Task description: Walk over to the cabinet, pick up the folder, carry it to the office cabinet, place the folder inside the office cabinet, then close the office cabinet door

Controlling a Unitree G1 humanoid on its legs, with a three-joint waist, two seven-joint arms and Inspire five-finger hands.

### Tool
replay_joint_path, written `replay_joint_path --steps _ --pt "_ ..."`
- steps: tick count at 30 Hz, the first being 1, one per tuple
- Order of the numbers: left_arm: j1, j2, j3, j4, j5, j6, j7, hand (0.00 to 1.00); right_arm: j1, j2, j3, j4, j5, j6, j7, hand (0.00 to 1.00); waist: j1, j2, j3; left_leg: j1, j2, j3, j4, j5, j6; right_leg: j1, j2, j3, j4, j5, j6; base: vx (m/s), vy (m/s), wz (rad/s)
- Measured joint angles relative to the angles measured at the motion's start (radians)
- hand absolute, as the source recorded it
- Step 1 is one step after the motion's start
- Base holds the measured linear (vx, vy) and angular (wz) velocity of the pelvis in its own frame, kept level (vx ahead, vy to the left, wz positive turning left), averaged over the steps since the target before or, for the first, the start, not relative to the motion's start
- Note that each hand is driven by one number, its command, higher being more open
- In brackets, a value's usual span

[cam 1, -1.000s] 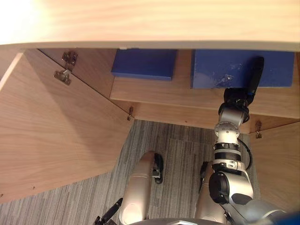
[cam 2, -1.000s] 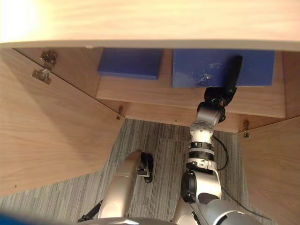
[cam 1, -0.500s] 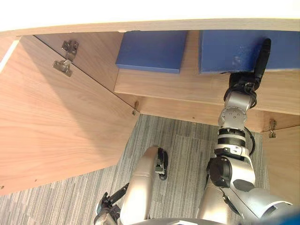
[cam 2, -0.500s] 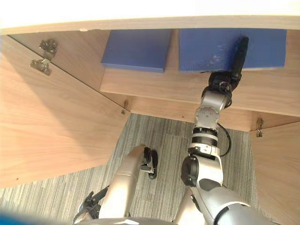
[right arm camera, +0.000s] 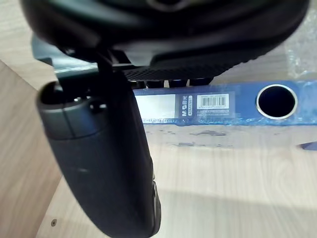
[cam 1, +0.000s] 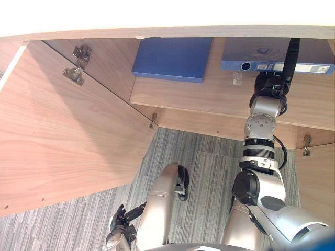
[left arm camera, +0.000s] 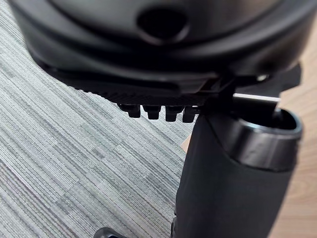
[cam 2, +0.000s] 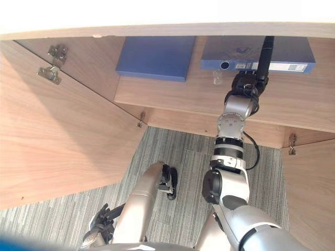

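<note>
Left eye view: inside the open cabinet (cam 1: pixel 209 99), two things are seen flat on its shelf, the folder (cam 1: pixel 256 52) at the cabinet's right and a second folder (cam 1: pixel 172 57) at its left. The right hand is open, its thumb held straight across the folder's spine. The left hand (cam 1: pixel 119 226) is hung below the cabinet, fingers loosely spread. A second ago the folder's broad face was tipped up; now it is laid flat.

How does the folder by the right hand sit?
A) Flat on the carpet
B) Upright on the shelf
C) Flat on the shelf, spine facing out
C: the folder lies flat on the shelf, its labelled spine facing out, with the right hand at it.
</note>
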Motion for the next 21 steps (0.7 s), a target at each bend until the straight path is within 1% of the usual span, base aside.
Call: replay_joint_path --steps 1,4,6,7,8,9,14,15,17,21 --pt "0.000 0.000 0.000 0.000 0.003 0.002 0.000 1.00 0.002 -0.008 0.016 0.013 0.000 0.005 0.009 1.00 -0.001 0.000 0.000 0.004 0.002 0.003 -0.001 0.000 0.000 0.001 0.001 0.003 0.000 0.000 0.000 0.04 -0.041 -0.14" --pt "0.004 0.002 0.002 0.000 0.008 0.003 -0.003 1.00 0.012 -0.047 0.111 0.078 -0.008 0.067 0.067 1.00 -0.008 0.000 0.000 0.011 0.020 0.012 -0.006 0.000 -0.001 0.000 0.019 0.008 -0.009 0.006 -0.005 0.03 -0.032 -0.17" --pt "0.004 0.003 0.008 0.004 0.016 0.005 -0.018 1.00 0.034 -0.075 0.197 0.120 -0.099 0.144 0.128 1.00 -0.011 0.000 0.000 0.017 0.030 0.013 -0.013 0.000 -0.001 0.001 0.031 0.008 -0.016 0.010 -0.009 0.04 -0.043 -0.13" --pt "0.004 0.002 0.011 0.006 0.019 0.006 -0.021 1.00 0.039 -0.081 0.218 0.133 -0.123 0.164 0.147 1.00 -0.013 0.000 0.000 0.019 0.031 0.014 -0.016 0.000 -0.001 0.001 0.032 0.008 -0.017 0.010 -0.009 0.04 -0.051 -0.08" --pt "0.004 0.003 0.013 0.009 0.024 0.007 -0.022 1.00 0.053 -0.093 0.266 0.164 -0.156 0.210 0.187 1.00 -0.019 0.000 0.000 0.026 0.033 0.014 -0.022 0.000 -0.001 0.005 0.034 0.008 -0.020 0.011 -0.009 0.05 -0.053 -0.06" --pt "0.004 0.003 0.016 0.013 0.024 0.007 -0.023 1.00 0.065 -0.099 0.296 0.183 -0.164 0.230 0.207 1.00 -0.022 0.000 0.001 0.030 0.035 0.014 -0.025 0.000 -0.001 0.009 0.037 0.008 -0.023 0.011 -0.009 0.04 -0.044 -0.05" --pt "0.005 0.005 0.025 0.027 0.023 0.007 -0.047 1.00 0.105 -0.138 0.377 0.241 -0.319 0.292 0.330 1.00 -0.034 -0.003 0.002 0.051 0.049 0.021 -0.046 0.000 -0.001 0.026 0.052 0.007 -0.053 0.020 -0.008 0.05 -0.024 -0.09" --pt "0.005 0.007 0.025 0.027 0.023 0.008 -0.051 1.00 0.104 -0.148 0.381 0.247 -0.344 0.298 0.346 1.00 -0.035 -0.004 0.003 0.052 0.051 0.022 -0.049 0.000 -0.001 0.026 0.053 0.007 -0.056 0.022 -0.007 0.04 -0.007 -0.09" --pt "0.006 0.011 0.023 0.027 0.023 0.015 -0.062 1.00 0.100 -0.181 0.384 0.285 -0.438 0.314 0.410 1.00 -0.040 -0.007 0.005 0.061 0.052 0.024 -0.057 0.000 0.000 0.034 0.054 0.006 -0.066 0.026 -0.004 0.04 -0.004 -0.05" --pt "0.008 0.026 0.002 0.022 0.026 0.015 -0.073 1.00 0.056 -0.215 0.386 0.354 -0.592 0.325 0.473 1.00 -0.047 -0.014 0.009 0.069 0.052 0.028 -0.064 0.000 0.000 0.040 0.053 0.007 -0.075 0.031 -0.002 0.01 0.000 -0.01"
